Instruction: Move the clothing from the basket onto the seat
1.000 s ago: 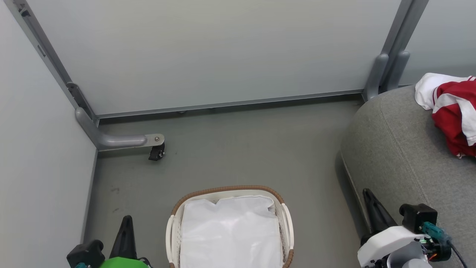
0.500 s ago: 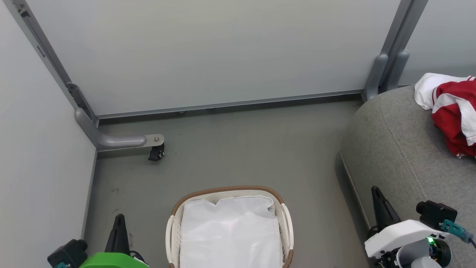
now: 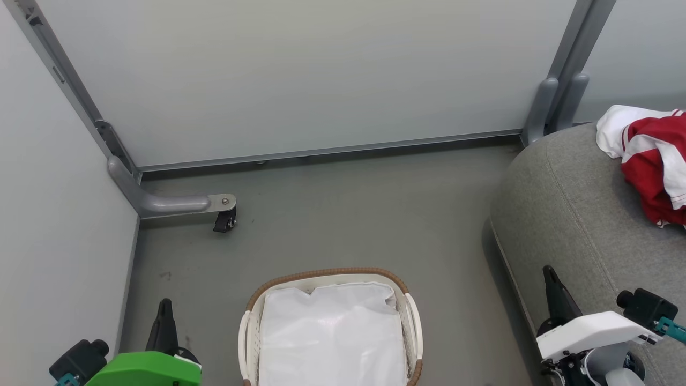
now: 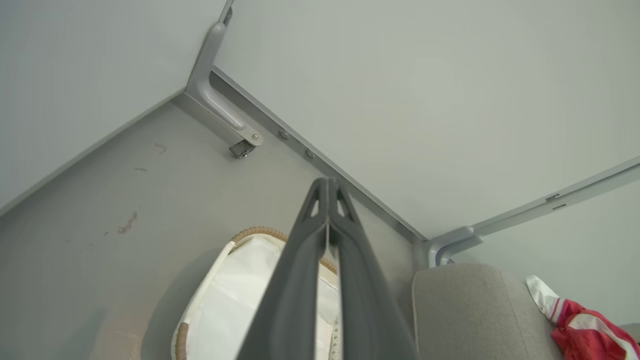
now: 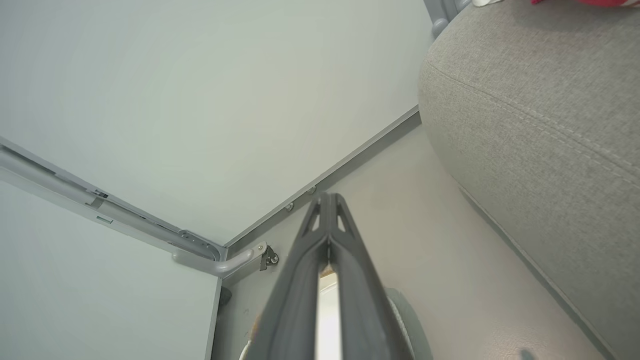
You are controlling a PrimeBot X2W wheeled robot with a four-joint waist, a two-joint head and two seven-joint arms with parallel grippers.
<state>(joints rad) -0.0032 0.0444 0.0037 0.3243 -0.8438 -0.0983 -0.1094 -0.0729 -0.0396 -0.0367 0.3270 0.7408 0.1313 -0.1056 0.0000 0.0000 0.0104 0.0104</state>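
A: Clothing (image 3: 651,171) located?
B: Found heaped on the seat (image 3: 568,214), at the head view's right edge, well apart from the basket (image 3: 327,274). Saw a white liner sheet (image 3: 332,338) inside the basket on the floor (image 3: 348,214).
A: Pincers?
B: Noted left gripper (image 3: 164,304) pressed together, gripping nothing, left of the basket. Logged right gripper (image 3: 547,271) likewise pressed together, bare, just beside the seat's rounded edge.

Head cam looks down; wrist cams fwd; all share seat (image 3: 579,214).
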